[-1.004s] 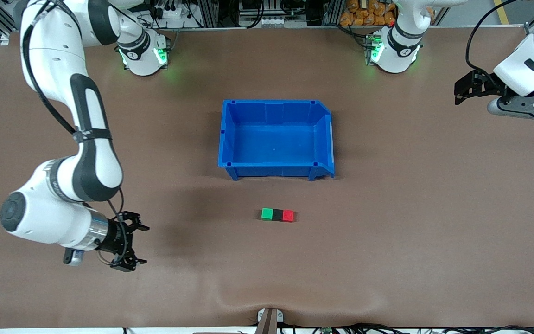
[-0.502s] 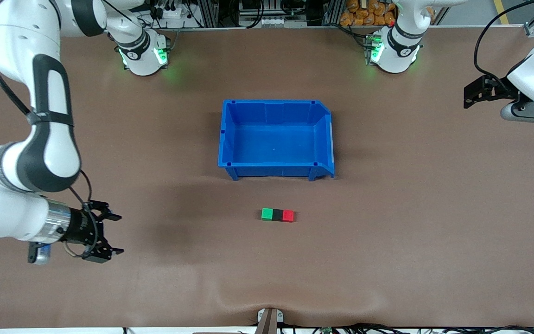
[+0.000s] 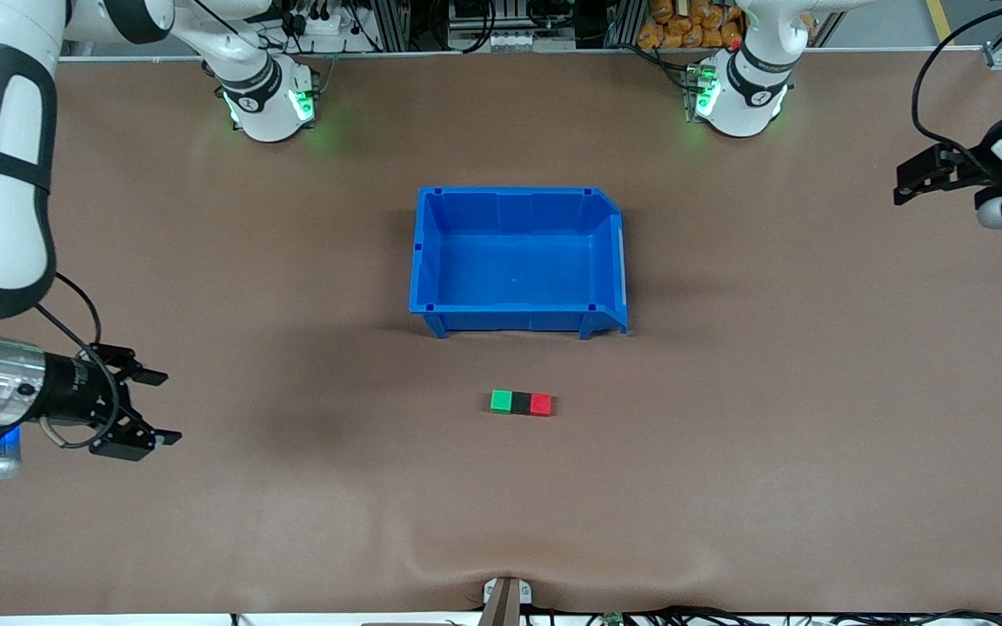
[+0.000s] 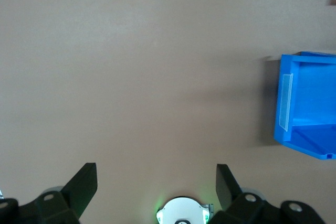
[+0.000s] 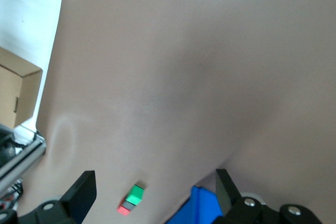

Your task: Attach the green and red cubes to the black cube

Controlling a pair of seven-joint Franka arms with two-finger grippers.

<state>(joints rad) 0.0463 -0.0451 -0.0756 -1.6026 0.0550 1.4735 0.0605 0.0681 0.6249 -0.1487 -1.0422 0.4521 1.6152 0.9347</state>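
The green cube (image 3: 501, 401), black cube (image 3: 521, 402) and red cube (image 3: 541, 403) sit joined in one row on the table, nearer to the front camera than the blue bin (image 3: 428, 261). The row also shows in the right wrist view, green cube (image 5: 136, 194) and red cube (image 5: 124, 211) at its ends. My right gripper (image 3: 153, 407) is open and empty, over the table at the right arm's end, well away from the cubes. My left gripper (image 3: 905, 180) is open and empty, over the table at the left arm's end.
The blue bin is empty and stands mid-table; it also shows in the left wrist view (image 4: 304, 129) and the right wrist view (image 5: 202, 208). The arm bases (image 3: 266, 104) (image 3: 740, 96) stand along the table's edge farthest from the front camera.
My right gripper has drawn away from the cubes toward the right arm's end of the table. My left gripper has drawn back toward the left arm's end. The cubes have not moved.
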